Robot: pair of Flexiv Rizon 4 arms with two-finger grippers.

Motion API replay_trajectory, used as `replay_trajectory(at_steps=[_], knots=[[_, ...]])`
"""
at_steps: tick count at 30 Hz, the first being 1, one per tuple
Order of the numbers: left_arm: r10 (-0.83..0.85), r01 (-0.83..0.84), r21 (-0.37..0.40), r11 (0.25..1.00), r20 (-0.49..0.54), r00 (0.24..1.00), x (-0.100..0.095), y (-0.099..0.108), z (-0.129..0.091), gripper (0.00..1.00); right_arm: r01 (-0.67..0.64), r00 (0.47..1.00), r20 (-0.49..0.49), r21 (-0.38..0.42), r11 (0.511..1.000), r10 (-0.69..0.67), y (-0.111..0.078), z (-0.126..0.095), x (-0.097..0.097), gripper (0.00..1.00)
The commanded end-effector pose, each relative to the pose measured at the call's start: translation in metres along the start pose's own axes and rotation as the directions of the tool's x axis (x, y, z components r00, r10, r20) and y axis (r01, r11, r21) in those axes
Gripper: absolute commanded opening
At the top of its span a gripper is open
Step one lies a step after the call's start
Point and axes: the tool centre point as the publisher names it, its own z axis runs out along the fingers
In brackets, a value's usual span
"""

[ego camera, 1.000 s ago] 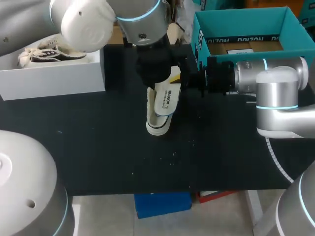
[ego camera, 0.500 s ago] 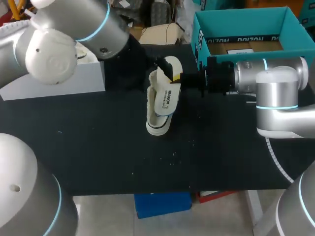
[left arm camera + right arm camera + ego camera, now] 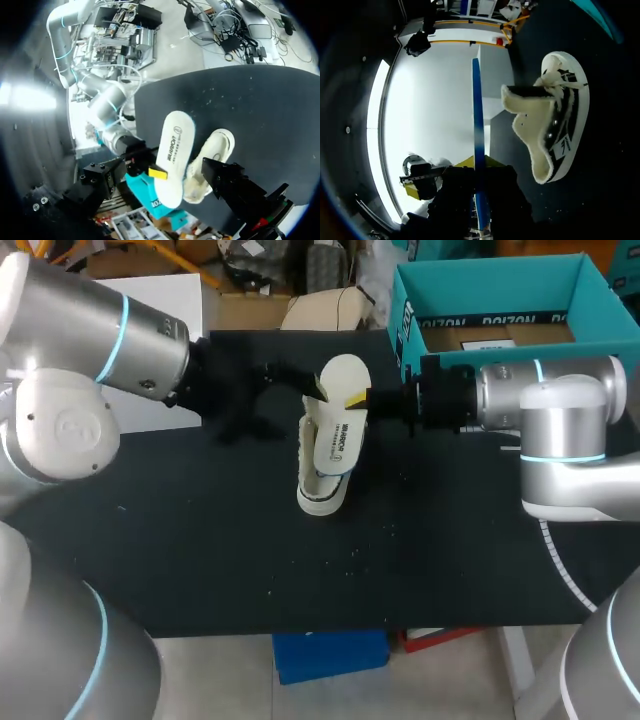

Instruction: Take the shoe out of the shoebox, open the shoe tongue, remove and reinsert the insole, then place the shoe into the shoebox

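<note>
The shoe (image 3: 322, 490) is lying on the black table (image 3: 200, 540), out of the white shoebox (image 3: 480, 285), which is standing open beyond the shoe and to its left. The shoe's toe is pointing to the far side of the table.

The right arm (image 3: 540, 400) is reaching in level from the right of the shoe, its forearm lying roughly parallel to the table. The right gripper (image 3: 358, 398) is pinching the white insole (image 3: 338, 425) at its upper edge, one yellow tip showing against the insole's face. The insole is hanging lengthwise over the toe half and opening of the shoe. Whether its lower end is sitting inside the shoe cannot be told. In the right wrist view the insole (image 3: 476, 125) is showing edge-on, running straight out from between the fingers, with the shoe (image 3: 555, 125) just beside it.

The left arm (image 3: 100, 330) is stretching in from the left of the shoe. The left gripper (image 3: 262, 400) is hovering just to the shoe's left, apart from both shoe and insole and carrying nothing. Dark against the dark table, it is spread wide.
</note>
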Motion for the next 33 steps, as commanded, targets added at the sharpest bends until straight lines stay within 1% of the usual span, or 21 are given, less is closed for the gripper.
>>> replay_trajectory(at_steps=[1,2,3,4,5,6,7,8,10,12,15,16,20,26,27,28,29,32,33], knots=[[-0.014,0.016,0.000,1.000,0.477,0.879,0.007,-0.002,0.001,1.00,-0.001,1.000,0.002,-0.004,1.000,0.001,0.000,0.001,0.000,0.00],[-0.014,0.016,0.000,1.000,0.477,0.879,0.007,-0.002,0.001,1.00,-0.001,1.000,0.002,-0.004,1.000,0.001,0.000,0.001,0.000,0.00],[-0.004,0.004,0.000,1.000,0.528,0.849,0.010,-0.002,0.002,1.00,-0.001,1.000,0.002,-0.004,1.000,0.001,0.000,0.001,0.000,0.00],[-0.009,-0.008,0.026,1.000,0.601,0.800,0.012,-0.003,0.003,1.00,-0.001,1.000,0.002,-0.004,1.000,0.001,0.000,0.001,0.000,0.00],[-0.063,0.035,0.056,0.998,0.646,0.761,0.016,-0.003,0.002,1.00,-0.001,1.000,0.002,-0.004,1.000,0.001,0.000,0.001,0.000,0.00],[-0.050,0.035,0.037,0.999,0.676,0.735,0.019,-0.002,0.003,1.00,-0.001,1.000,0.002,-0.004,1.000,0.001,0.000,0.001,0.000,0.00],[-0.048,0.026,0.042,0.999,0.702,0.710,0.022,0.000,0.003,1.00,-0.001,1.000,0.002,-0.004,1.000,0.001,0.000,0.001,0.000,0.00],[-0.082,0.050,0.065,0.997,0.730,0.678,0.026,0.001,0.002,1.00,-0.001,1.000,0.002,-0.004,1.000,0.001,0.000,0.001,0.000,0.00],[-0.058,0.047,0.036,0.998,0.727,0.685,0.031,0.005,0.002,1.00,-0.001,1.000,0.002,-0.004,1.000,0.001,0.000,0.001,0.000,0.00],[-0.066,0.056,0.038,0.998,0.740,0.670,0.033,0.007,0.002,1.00,-0.001,1.000,0.002,-0.004,1.000,0.001,0.000,0.001,0.000,0.00],[-0.051,0.038,0.035,0.999,0.743,0.667,0.034,0.009,0.004,1.00,-0.001,1.000,0.002,-0.004,1.000,0.001,0.000,0.001,0.000,0.00],[-0.050,0.041,0.030,0.999,0.739,0.672,0.036,0.011,0.005,1.00,-0.001,1.000,0.002,-0.004,1.000,0.001,0.000,0.001,0.000,0.00],[-0.061,0.033,0.054,0.998,0.720,0.691,0.041,0.014,0.014,1.00,-0.001,1.000,0.002,-0.004,1.000,0.001,0.000,0.001,0.000,0.00],[-0.033,0.015,0.033,0.999,0.691,0.722,0.042,0.024,0.027,1.00,-0.001,1.000,0.002,-0.004,1.000,0.001,0.000,0.001,0.000,0.00],[-0.027,0.008,0.031,1.000,0.688,0.726,0.042,0.026,0.029,0.98,-0.001,1.000,0.002,-0.004,1.000,0.001,0.000,0.001,0.000,0.00],[-0.023,0.004,0.029,1.000,0.687,0.726,0.041,0.027,0.030,0.83,-0.001,1.000,0.002,-0.004,1.000,0.001,0.000,0.001,0.000,0.00],[-0.015,0.000,0.022,1.000,0.683,0.730,0.040,0.028,0.032,0.80,-0.001,1.000,0.002,-0.004,1.000,0.001,0.000,0.001,0.000,0.00],[0.025,-0.035,0.002,0.999,0.661,0.750,0.039,0.032,0.038,0.78,-0.001,1.000,0.002,-0.004,1.000,0.001,0.000,0.001,0.000,0.00],[0.028,-0.039,0.003,0.999,0.657,0.754,0.039,0.033,0.040,0.73,-0.001,1.000,0.002,-0.004,1.000,0.001,0.000,0.001,0.000,0.00]])
